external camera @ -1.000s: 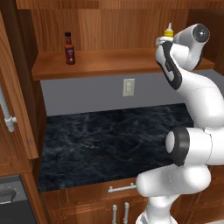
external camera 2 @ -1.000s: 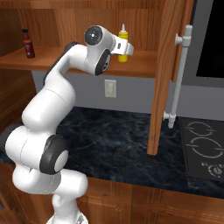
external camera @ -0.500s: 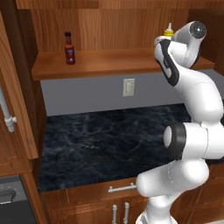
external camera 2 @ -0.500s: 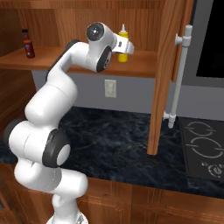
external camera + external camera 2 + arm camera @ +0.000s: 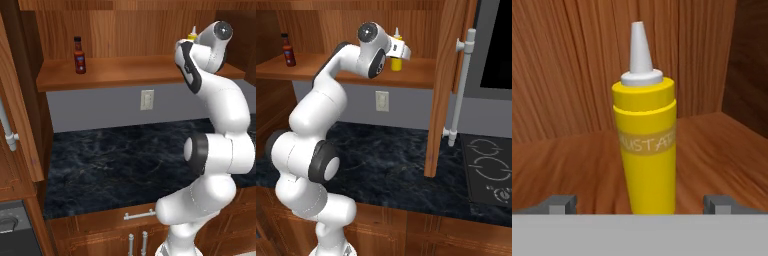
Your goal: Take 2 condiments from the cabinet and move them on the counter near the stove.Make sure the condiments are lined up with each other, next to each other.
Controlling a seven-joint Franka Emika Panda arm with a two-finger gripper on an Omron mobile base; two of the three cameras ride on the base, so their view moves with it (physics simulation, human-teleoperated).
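Note:
A yellow squeeze bottle [image 5: 646,145] with a white pointed nozzle stands upright on the cabinet shelf [image 5: 421,70]. My gripper [image 5: 639,205] is open right in front of it, one fingertip [image 5: 559,204] on each side and clear of the bottle's base. From the right base view the gripper [image 5: 402,53] is level with the bottle [image 5: 397,64]. The arm covers most of the bottle [image 5: 193,34] in the left base view. The dark red sauce bottle [image 5: 79,56] [image 5: 289,51] stands far along the shelf's other end. Below lie the dark counter [image 5: 115,160] and the stove [image 5: 488,167].
The open cabinet door [image 5: 448,75] with its grey bar handle [image 5: 461,90] hangs close beside the hand, over the counter's stove end. Another open door [image 5: 15,100] stands at the far side. A wall outlet [image 5: 146,99] sits under the shelf. A black-fronted microwave [image 5: 496,45] is above the stove.
The hand has pushed a little deeper into the cabinet toward the yellow bottle. The jaws stayed wide, and both bottles stand where they were.

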